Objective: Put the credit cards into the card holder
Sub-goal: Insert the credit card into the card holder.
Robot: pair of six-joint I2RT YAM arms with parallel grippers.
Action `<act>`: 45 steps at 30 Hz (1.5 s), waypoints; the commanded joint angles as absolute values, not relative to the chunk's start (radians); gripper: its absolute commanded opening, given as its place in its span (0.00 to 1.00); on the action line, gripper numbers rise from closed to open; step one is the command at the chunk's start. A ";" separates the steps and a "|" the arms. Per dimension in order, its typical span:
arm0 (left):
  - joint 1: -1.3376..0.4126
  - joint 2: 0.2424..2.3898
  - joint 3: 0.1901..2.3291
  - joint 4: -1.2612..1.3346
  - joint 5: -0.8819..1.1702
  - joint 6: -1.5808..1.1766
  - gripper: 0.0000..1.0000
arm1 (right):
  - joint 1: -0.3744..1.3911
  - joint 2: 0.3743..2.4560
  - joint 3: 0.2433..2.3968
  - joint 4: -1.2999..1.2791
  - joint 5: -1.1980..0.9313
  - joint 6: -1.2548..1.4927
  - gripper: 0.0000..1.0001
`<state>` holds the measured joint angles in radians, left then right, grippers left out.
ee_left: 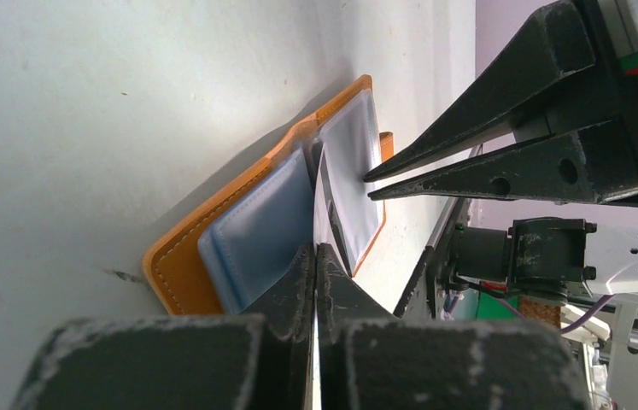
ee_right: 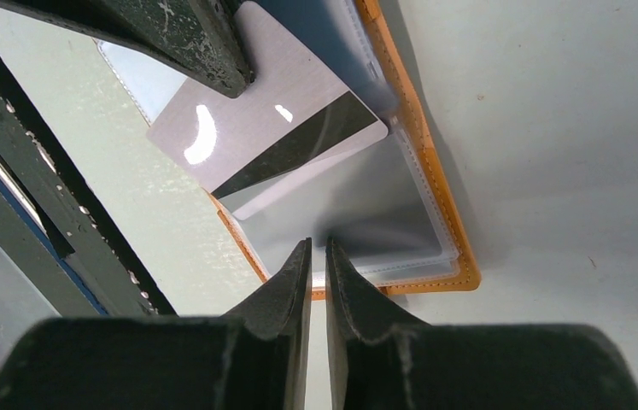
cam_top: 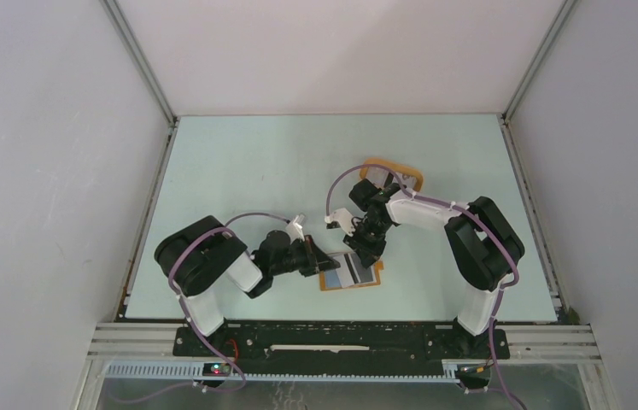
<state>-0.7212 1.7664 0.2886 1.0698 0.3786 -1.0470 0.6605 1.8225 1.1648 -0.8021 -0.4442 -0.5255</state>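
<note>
Open orange-brown leather card holder (cam_top: 327, 281) by the near edge of the bench (cam_top: 255, 171), left claw (ee_left: 316, 252) clamping a grey black-striped plastic card (ee_right: 272, 137) over its clear sleeve (ee_right: 366, 213), right claw (ee_right: 317, 248) narrow at the sleeve's edge, grip unclear

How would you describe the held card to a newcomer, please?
Near the table's front edge lies the open orange-brown card holder. Over its clear sleeves slants the card, pinched by the left gripper. Only it is glossy grey with a black stripe.
</note>
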 commanded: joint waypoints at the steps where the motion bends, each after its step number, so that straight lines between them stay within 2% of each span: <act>1: -0.712 1.754 0.313 1.028 0.419 -1.006 0.00 | 0.656 1.813 1.195 -0.801 -0.424 -0.511 0.18; 45: -0.705 1.822 0.386 0.930 0.507 -1.055 0.01 | 0.670 1.822 1.196 -0.794 -0.402 -0.505 0.19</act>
<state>-0.7044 1.7977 0.3557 0.9863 0.4778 -1.0660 0.6636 1.8225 1.1660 -0.8021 -0.4191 -0.5110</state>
